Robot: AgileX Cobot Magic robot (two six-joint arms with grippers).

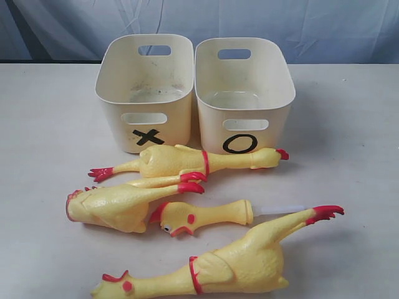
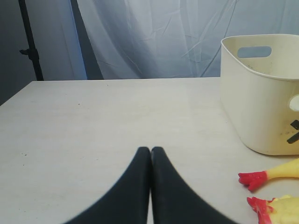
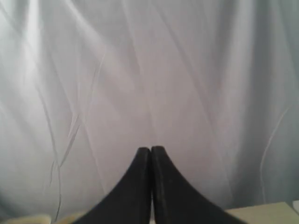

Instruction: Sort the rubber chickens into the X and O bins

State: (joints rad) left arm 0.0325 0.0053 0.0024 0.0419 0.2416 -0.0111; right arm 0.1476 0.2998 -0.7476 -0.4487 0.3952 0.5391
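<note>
Exterior view: two cream tubs stand side by side at the back of the pale counter. The X bin is on the left and the O bin on the right, and both look empty. Four yellow rubber chickens lie in front of them, none in a bin.

The rear chicken lies just before both tubs, with its head to the right. The second chicken lies below it, open neck end to the left, its red feet touching or nearly touching the first. The short head-and-neck piece, with its white tube, lies beside it. The front chicken lies closest to the camera, on a slant. I see no arm here.

Left wrist view: my left end effector is pressed fully closed and holds nothing. It sits low over bare counter, with the X bin ahead to one side. Red parts of two chickens show at the frame's edge.

Right wrist view: my right end effector is likewise closed tight and empty. It faces a white curtain with no chicken in sight.

I judge the sorting has not begun. Next I must spread one end effector's fingers, bring it over a chicken's body and close on it. These pictures do not tell me which chicken belongs in which bin.
</note>
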